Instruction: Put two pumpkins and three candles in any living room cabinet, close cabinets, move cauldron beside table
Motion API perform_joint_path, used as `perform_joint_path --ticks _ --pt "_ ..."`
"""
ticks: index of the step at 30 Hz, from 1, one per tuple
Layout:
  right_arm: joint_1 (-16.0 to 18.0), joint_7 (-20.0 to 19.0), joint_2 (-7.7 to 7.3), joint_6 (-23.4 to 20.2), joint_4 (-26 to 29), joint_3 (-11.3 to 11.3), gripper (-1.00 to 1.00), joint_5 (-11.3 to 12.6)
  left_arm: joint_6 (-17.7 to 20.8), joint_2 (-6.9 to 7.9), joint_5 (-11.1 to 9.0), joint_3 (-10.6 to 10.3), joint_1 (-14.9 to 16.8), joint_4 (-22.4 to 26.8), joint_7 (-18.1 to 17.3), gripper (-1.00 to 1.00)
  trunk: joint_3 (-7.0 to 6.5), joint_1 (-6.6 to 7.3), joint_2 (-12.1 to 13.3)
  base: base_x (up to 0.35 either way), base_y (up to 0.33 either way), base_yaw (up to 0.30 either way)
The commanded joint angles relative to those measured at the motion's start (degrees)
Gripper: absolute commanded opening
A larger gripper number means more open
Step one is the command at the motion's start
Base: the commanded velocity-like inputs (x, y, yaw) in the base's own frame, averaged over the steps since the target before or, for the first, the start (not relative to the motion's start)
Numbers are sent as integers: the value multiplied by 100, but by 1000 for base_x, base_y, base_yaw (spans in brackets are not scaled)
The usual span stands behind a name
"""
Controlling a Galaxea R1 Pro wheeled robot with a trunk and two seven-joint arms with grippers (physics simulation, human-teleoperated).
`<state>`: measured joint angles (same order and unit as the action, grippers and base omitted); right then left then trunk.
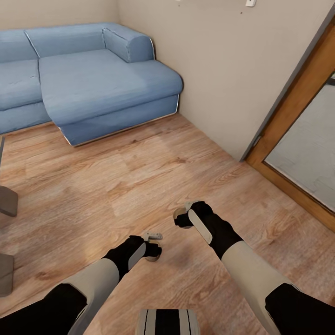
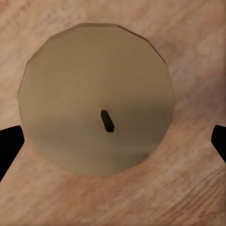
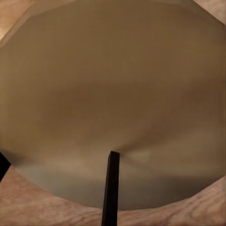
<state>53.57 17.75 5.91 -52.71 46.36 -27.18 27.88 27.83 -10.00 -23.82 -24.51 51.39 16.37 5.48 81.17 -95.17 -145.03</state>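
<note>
Two candles are held above the wood plank floor in front of me. My left gripper (image 1: 151,245) holds one candle (image 1: 152,256). In the left wrist view that candle (image 2: 96,99) shows as a pale olive disc with a dark wick, and both black fingertips (image 2: 9,146) are spread wide around it. My right gripper (image 1: 185,215) holds the other candle (image 1: 178,215). In the right wrist view that candle's top (image 3: 113,94) sits very close, and one fingertip (image 3: 3,165) peeks past its edge.
A blue corner sofa (image 1: 93,79) stands against the far wall. A beige wall (image 1: 223,70) and a wood-framed glass door (image 1: 302,135) are on the right. Grey slab legs (image 1: 7,200) of the table show at the left edge.
</note>
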Motion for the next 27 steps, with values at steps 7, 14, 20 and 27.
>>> perform_joint_path --ticks 7,14,20,27 --pt "4 62 -2 -11 4 -16 -100 60 21 0 -59 -31 2 6 75 100 4 1 -2 0 -1 0" --pt "4 62 -2 -11 0 -16 -100 60 21 0 -53 -35 2 6 117 100 4 1 -2 0 0 0" --pt "4 62 -2 -4 -63 -16 -100 60 21 0 -53 -36 2 6 128 100 4 1 -2 0 0 0" --pt "4 62 -2 -2 -75 -16 -100 60 21 0 -53 -36 2 6 229 100 4 1 -2 0 0 0"
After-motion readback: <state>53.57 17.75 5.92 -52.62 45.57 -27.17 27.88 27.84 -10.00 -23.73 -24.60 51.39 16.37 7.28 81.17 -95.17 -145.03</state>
